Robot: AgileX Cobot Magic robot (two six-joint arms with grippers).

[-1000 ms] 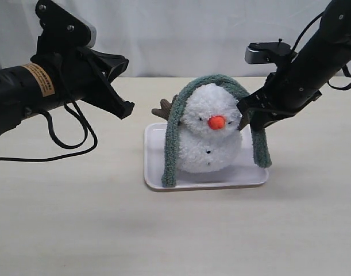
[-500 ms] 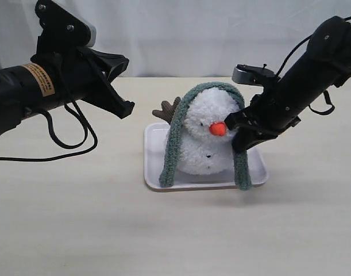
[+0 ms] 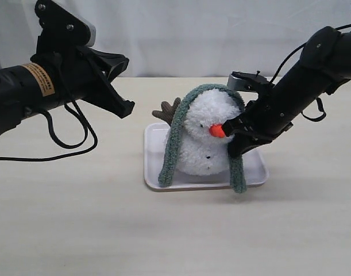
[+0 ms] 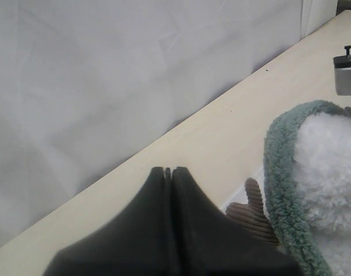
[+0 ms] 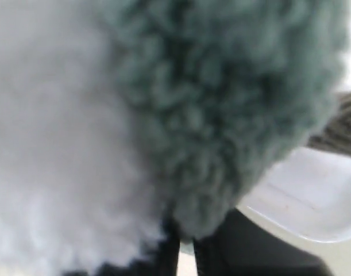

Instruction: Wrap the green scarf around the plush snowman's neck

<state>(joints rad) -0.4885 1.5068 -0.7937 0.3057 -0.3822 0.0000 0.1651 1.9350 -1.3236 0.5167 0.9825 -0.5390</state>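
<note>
Right now the green scarf [image 3: 174, 144] lies draped over the crown of the plush snowman [image 3: 205, 138], which sits on the white tray [image 3: 154, 172]. One tail hangs down each side, and neither is round the neck yet. The right gripper [image 3: 235, 140] sits just under the orange nose [image 3: 216, 130]. It seems clamped on the right-hand tail, though the right wrist view is too blurred to be sure. The left gripper [image 4: 169, 171] hangs well apart from the toy, its fingers pressed together on nothing.

The risk is the drag. With the scarf riding on the head and nothing steadying the soft body, a further pull across the front could tip the snowman. It could also slide the band off the top altogether, or shove the toy along the tray.

Compared with a second ago, the right gripper has carried its tail from the snowman's flank to the front. The tail's end now hangs over the tray's near edge, and the snowman leans slightly forward. The left arm has not moved.
</note>
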